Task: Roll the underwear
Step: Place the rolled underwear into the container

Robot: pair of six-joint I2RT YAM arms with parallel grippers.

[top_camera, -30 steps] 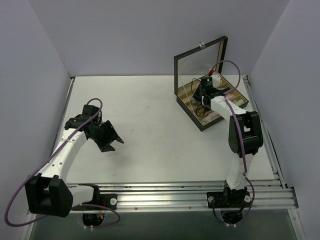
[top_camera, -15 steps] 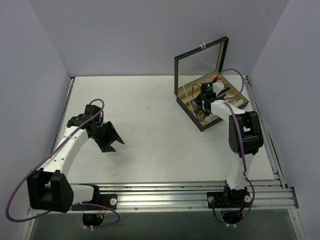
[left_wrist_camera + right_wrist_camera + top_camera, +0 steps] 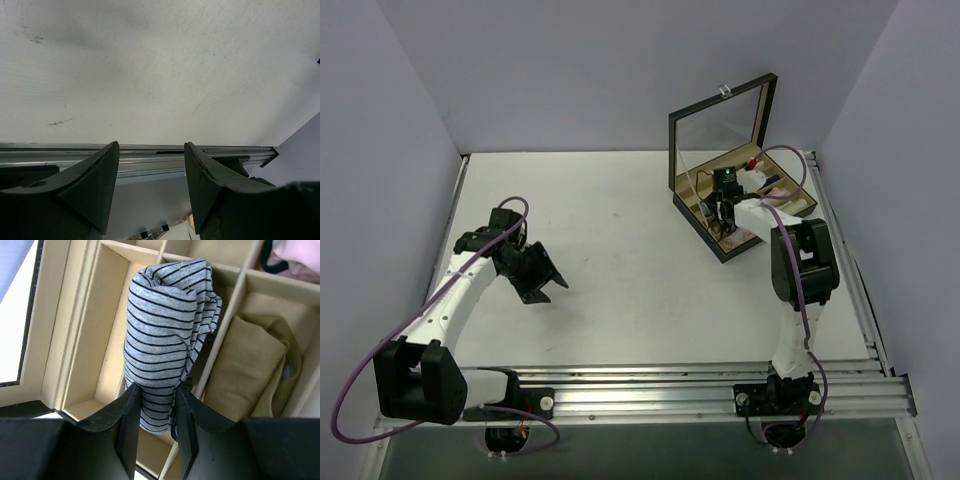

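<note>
right gripper (image 3: 154, 395) is clamped on the underwear (image 3: 165, 335), a grey striped roll, and holds it above the long compartment of the divided box (image 3: 59, 350), next to a cream garment (image 3: 250, 365). in the last second the wrist has shifted slightly left over the box, so i judge the rolling done and only the placing remains. left gripper (image 3: 151, 150) waits unchanged, jaws apart, over the table (image 3: 150, 65).

Grey underwear (image 3: 167, 340) with dark stripes; beige box (image 3: 87, 330).
</note>
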